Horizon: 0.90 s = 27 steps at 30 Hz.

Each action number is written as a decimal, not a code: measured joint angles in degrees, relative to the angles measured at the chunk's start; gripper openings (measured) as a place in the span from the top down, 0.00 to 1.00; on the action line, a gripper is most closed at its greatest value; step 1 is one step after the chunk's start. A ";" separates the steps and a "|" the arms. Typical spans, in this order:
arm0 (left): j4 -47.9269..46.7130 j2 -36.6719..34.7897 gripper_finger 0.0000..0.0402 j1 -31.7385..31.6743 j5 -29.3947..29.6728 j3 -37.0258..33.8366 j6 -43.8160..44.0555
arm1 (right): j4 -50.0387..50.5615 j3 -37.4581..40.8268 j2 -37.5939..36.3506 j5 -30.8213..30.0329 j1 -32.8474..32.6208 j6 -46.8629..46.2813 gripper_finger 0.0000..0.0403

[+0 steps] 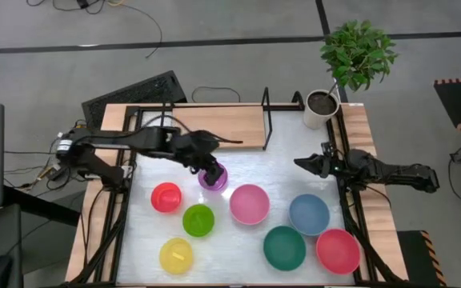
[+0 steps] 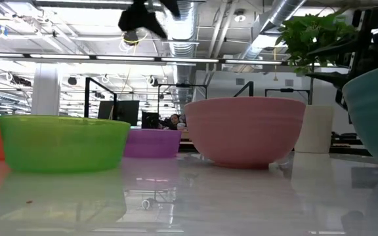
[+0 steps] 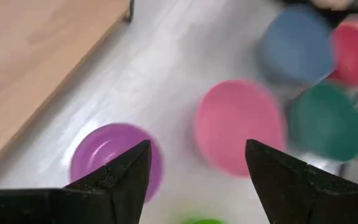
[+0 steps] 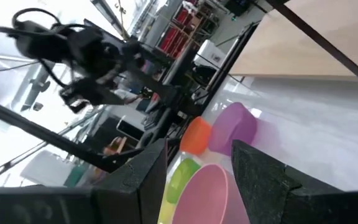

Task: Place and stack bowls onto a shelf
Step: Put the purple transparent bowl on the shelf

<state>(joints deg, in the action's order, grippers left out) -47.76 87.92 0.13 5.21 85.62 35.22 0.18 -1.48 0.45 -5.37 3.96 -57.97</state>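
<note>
Currently, the small round purple plastic bowl [image 1: 213, 178], near the tabletop's back edge just before the light wooden shelf [image 1: 214, 122], is being approached by the spread, empty left gripper [image 3: 194, 177]; a descent and pinch on its rim is likely being called for.

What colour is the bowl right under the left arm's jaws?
Purple. The small purple bowl shows best in the high view, just below the left gripper.

My white table [image 1: 238, 236] carries eight bowls. Taking the pink bowl [image 1: 249, 203] as centre: purple [image 1: 213, 178] sits shelf-ward, beside it; small red [image 1: 166, 197], lime [image 1: 198, 220] and yellow [image 1: 176, 255] lie leftward; blue [image 1: 309, 214], teal [image 1: 284, 247] and big red [image 1: 338, 250] rightward. The wooden shelf [image 1: 214, 122] and white pot [image 1: 320, 110] stand beyond.
</note>
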 joint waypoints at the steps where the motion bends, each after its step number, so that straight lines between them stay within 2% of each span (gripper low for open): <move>1: -0.72 1.21 0.39 -0.63 -0.61 -0.28 -0.78 | 0.21 0.00 0.00 -0.09 -0.21 0.43 0.50; 4: -3.73 5.17 0.39 -2.57 -2.22 -0.37 -2.40 | 0.34 0.00 0.43 -0.40 -0.44 1.47 0.50; 16: -9.92 17.53 0.39 -10.03 0.08 -0.39 -10.97 | 0.57 0.02 0.72 -0.58 -0.48 2.99 0.50; 27: -9.79 22.82 0.39 -13.11 2.65 -0.41 -19.29 | 0.60 0.04 0.72 -1.09 -0.48 2.97 0.50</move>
<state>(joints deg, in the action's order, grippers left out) -57.55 110.74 -12.98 7.86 85.21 15.93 0.78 -1.43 1.17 -6.46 3.49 -55.00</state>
